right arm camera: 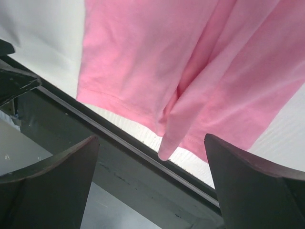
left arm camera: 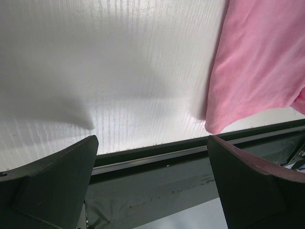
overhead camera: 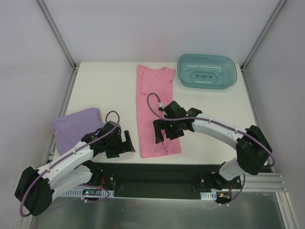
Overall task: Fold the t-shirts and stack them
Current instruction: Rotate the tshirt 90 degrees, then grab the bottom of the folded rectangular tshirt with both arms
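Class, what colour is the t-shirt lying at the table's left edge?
Pale lavender t-shirt, plain; clearest in the top external view.

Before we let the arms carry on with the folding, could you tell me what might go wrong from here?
1. The plain pink cloth t-shirt has its hem at the white table's near edge, so a pinch there could strike the dark rail.
2. The open right gripper hangs over doubled cloth and may catch one layer only.
3. The lavender cloth t-shirt lies partly under the left arm, which might drag it.
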`<state>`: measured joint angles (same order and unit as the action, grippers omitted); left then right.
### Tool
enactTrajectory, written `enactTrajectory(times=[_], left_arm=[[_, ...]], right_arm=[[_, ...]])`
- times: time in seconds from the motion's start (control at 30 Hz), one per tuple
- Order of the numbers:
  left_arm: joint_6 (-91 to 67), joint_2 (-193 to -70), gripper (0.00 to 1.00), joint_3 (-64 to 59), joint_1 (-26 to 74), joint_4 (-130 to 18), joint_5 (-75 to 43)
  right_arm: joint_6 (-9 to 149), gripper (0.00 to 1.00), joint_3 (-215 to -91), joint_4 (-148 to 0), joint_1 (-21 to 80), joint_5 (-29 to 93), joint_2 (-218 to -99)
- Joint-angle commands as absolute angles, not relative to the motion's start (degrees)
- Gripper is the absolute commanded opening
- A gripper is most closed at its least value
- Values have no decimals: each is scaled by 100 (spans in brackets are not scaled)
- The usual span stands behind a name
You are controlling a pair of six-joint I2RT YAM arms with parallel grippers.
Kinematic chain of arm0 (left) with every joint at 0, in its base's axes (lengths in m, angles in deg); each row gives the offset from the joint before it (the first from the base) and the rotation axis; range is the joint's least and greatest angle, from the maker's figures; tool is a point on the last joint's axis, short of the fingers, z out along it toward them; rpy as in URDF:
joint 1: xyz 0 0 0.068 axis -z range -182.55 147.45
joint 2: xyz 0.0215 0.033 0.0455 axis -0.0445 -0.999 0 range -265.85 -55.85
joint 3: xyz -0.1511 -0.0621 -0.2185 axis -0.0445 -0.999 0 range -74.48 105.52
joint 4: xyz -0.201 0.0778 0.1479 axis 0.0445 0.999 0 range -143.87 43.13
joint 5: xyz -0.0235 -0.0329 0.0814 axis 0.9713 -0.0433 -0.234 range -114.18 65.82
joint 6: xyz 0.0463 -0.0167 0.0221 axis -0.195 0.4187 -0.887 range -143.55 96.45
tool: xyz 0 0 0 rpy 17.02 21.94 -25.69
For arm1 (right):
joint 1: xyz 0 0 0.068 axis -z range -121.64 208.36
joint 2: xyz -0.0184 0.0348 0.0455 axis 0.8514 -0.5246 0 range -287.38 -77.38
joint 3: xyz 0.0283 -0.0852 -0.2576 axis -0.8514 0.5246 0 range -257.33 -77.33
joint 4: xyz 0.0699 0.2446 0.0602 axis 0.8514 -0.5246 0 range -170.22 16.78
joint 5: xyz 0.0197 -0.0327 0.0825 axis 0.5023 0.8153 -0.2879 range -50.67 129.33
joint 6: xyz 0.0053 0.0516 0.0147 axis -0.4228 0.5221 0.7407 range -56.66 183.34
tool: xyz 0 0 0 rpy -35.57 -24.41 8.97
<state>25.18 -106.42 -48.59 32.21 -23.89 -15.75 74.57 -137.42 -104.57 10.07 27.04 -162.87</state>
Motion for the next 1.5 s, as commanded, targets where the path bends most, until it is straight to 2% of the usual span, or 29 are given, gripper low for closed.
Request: enactTrajectory(times=[0.0, 0.2, 0.47, 0.67, 0.9, 1.0, 1.1, 1.13, 1.27, 1.37, 1.43, 1.47], left_arm=[[2470, -10560, 99, -4706, 3181, -2232, -1627], [2514, -10603, 99, -4654, 3181, -1960, -1934], [2541, -10586, 99, -4636, 3173, -1871, -1987], [2637, -10472, 99, -4636, 3173, -1880, -1768], [2839, -10331, 99, -4776, 3181, -2467, -1039], [3059, -10541, 99, -5013, 3251, -3231, -626], [3138, -11128, 95, -4997, 3418, -3681, -510], [3130, -11287, 89, -4927, 3471, -3716, -519], [3016, -12079, 77, -4549, 3735, -3884, -519], [2989, -12545, 62, -4390, 3831, -3919, -475], [2998, -12782, 60, -4364, 3858, -3954, -545], [2998, -12853, 53, -4329, 3858, -3980, -546]], right_arm=[[7556, 97, -13850, -10364, 941, 2528, -16684], [7459, 97, -14289, -10196, 441, 2070, -17404], [7529, 97, -14378, -10195, 176, 2148, -17529], [7512, 97, -14290, -10564, 176, 2895, -16695], [8292, 97, -13579, -11259, 439, 5301, -14867], [8645, 97, -12868, -11286, 1036, 5026, -14243], [8760, 97, -12225, -11005, 1590, 4280, -13882], [8769, 97, -12094, -10883, 1661, 4137, -13864], [8900, 97, -11715, -10487, 1749, 3592, -14082], [8936, 99, -11521, -10100, 1784, 3187, -14398], [8936, 95, -11521, -10003, 1784, 3107, -14653], [8927, 95, -11512, -9968, 1784, 3072, -14724]])
